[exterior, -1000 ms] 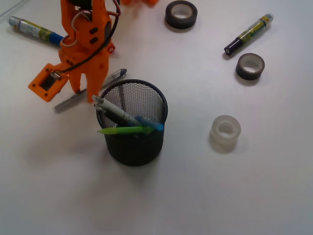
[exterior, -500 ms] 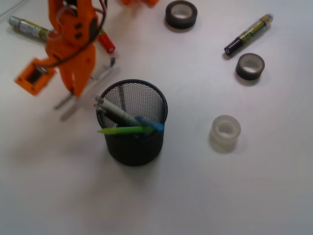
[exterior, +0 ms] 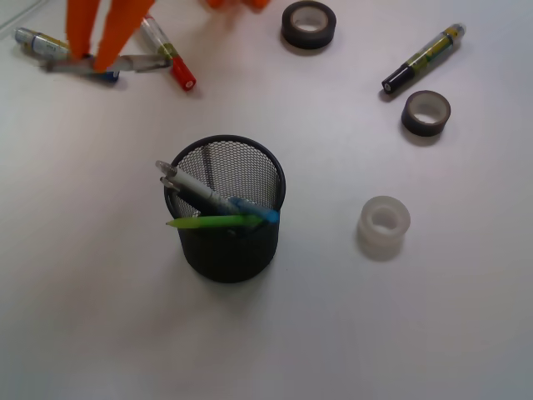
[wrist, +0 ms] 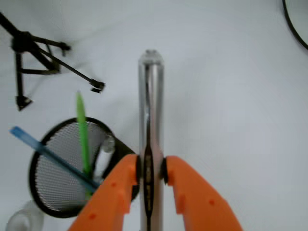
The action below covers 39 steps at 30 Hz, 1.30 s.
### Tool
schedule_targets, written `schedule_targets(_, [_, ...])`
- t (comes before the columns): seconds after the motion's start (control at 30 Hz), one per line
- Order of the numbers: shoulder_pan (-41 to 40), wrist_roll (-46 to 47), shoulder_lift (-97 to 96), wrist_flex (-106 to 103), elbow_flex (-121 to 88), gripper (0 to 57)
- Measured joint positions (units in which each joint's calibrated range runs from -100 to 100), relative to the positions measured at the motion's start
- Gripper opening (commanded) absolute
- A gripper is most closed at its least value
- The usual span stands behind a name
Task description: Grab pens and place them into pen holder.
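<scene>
End effector (wrist: 151,175) clamped on silver-white pen (wrist: 150,110), lifted off worktop (exterior: 400,333). Pen holder (exterior: 226,208) nearby w/ green, blue, white pens inside. We judge transport step underway; next: center tip over rim, release.

– Can you read anything on what's in front of you?
– No. The black-capped marker (exterior: 423,58) has a yellow-green label, and so does the blue-capped marker (exterior: 50,48), but the print on both is too small and blurred for you to make out a word
– And the tape rolls, or the pen holder (exterior: 226,208)?
– You'll find no lettering, number or sign on them
</scene>
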State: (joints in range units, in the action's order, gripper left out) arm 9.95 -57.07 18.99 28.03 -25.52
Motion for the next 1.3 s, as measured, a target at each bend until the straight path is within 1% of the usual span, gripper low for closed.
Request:
schedule_targets(0.17, [-4.5,-0.3,1.9,-15.8,-4.9,0.3])
schedule_targets(0.27, [-6.4,0.3,-0.2,-24.5,-4.9,0.3])
schedule_targets(0.53, [-10.7,1.3,-13.9,-50.0,-4.7,0.3])
schedule_targets(0.67, [-11.5,1.6,-22.0,-56.8,-1.7,0.4])
schedule_targets(0.8, [-11.7,3.9,-28.4,-61.3,0.9,0.5])
schedule_targets(0.83, [-11.8,4.5,-29.4,-62.3,0.9,1.2])
schedule_targets(0.97, [-12.3,6.1,-32.6,-64.8,0.9,11.2])
schedule_targets(1.07, [-12.3,6.8,-33.6,-64.9,1.0,16.2])
schedule_targets(1.17, [-12.2,7.9,-33.7,-64.9,1.0,18.7])
schedule_targets(1.3, [-12.1,10.8,-33.7,-65.2,1.3,18.7])
